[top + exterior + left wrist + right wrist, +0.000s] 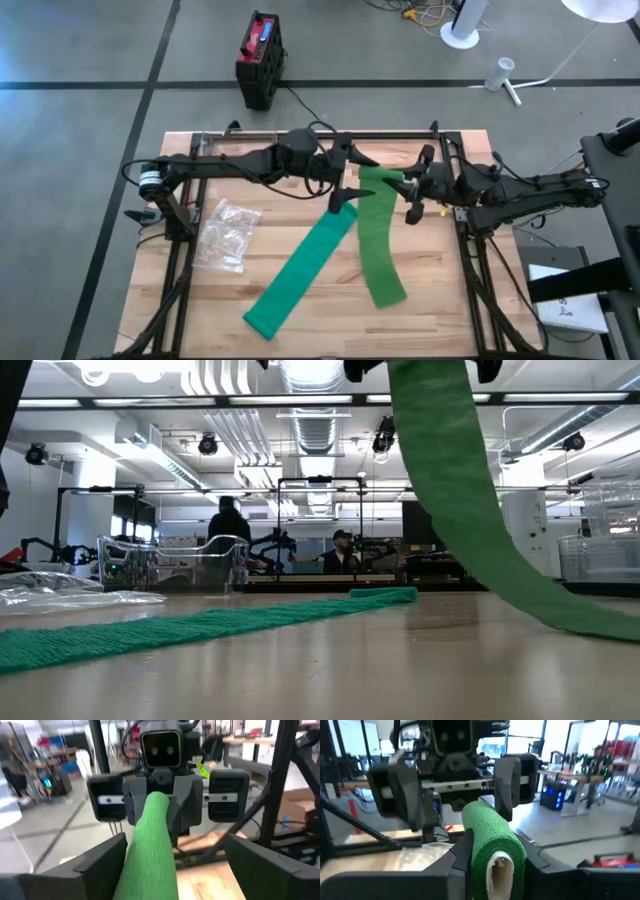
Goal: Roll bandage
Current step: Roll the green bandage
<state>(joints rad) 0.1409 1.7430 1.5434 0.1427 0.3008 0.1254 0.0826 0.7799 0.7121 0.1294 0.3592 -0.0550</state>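
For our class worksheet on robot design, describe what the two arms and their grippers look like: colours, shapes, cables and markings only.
Both arms are black, slim jointed tubes with black cables looping along them. The left gripper and the right gripper each end in two flat, blocky dark fingers. Seen from the left wrist view, the right gripper's face is a boxy black housing with a two-lens camera, flanked by sections of pale metal rail. No lettering is readable.

With the left gripper [345,177] and right gripper [412,186] facing each other closely mid-table, you find bare wooden tabletop [450,290] toward the near edge, obstructed by two green bandage strips [300,276] and a clear crumpled plastic bag [226,235].
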